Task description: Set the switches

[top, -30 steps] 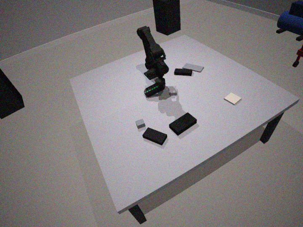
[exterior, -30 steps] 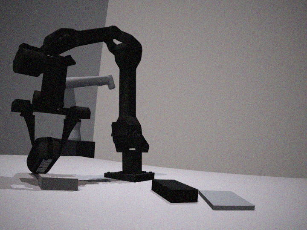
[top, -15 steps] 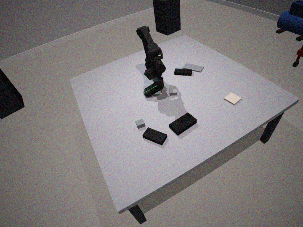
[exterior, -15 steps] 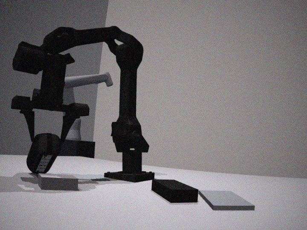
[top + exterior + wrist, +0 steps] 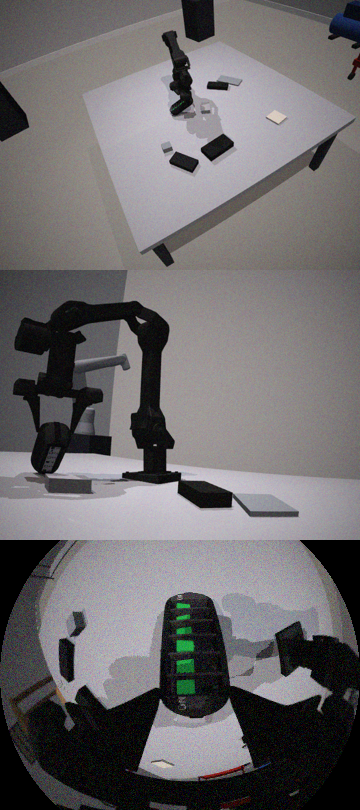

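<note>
The dark grey controller unit (image 5: 179, 107) (image 5: 40, 450) (image 5: 210, 655) is tilted steeply, its lower end on or just above the bench. My gripper (image 5: 54, 433) (image 5: 195, 691) is shut on it, one finger on each side near the raised end. The wrist view shows the switch side, with six green switch ends in a row; which ends are pressed is hard to tell. The pale label (image 5: 51, 458) on the underside faces the exterior view. One square near its middle looks filled; the others are too small and blurred to read surely.
A grey block (image 5: 69, 485) is close to the unit's low end. A small grey block (image 5: 166, 147) and two black modules (image 5: 183, 161) (image 5: 217, 146) lie farther out. Another black module (image 5: 217, 85) (image 5: 215, 493) is beside a grey plate (image 5: 230, 79) (image 5: 267, 503). A cream tile (image 5: 276, 116) lies apart.
</note>
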Robot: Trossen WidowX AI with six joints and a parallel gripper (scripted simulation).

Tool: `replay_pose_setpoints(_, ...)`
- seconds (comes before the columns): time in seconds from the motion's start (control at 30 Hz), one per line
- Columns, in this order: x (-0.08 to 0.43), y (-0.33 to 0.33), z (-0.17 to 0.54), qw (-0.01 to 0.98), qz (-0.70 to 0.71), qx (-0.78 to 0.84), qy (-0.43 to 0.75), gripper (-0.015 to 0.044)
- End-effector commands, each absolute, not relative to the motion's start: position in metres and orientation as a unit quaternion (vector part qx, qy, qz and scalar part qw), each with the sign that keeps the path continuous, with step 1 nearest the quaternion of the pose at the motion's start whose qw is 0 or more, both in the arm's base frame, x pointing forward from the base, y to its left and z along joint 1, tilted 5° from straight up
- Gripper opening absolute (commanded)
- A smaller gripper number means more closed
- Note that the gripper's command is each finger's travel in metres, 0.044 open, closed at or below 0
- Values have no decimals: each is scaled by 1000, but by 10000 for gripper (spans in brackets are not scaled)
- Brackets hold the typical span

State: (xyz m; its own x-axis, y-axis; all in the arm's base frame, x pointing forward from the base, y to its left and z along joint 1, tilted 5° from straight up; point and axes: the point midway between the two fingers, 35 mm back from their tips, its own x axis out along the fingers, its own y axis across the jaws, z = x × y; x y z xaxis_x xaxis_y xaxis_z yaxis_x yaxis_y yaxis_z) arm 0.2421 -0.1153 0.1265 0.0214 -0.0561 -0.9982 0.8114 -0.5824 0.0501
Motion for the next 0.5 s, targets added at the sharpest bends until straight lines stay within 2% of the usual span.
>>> replay_pose_setpoints(0.0,240,-118,130,345,-629,629,300,336)
replay_pose_setpoints(0.47,236,-125,135,341,-622,636,304,336)
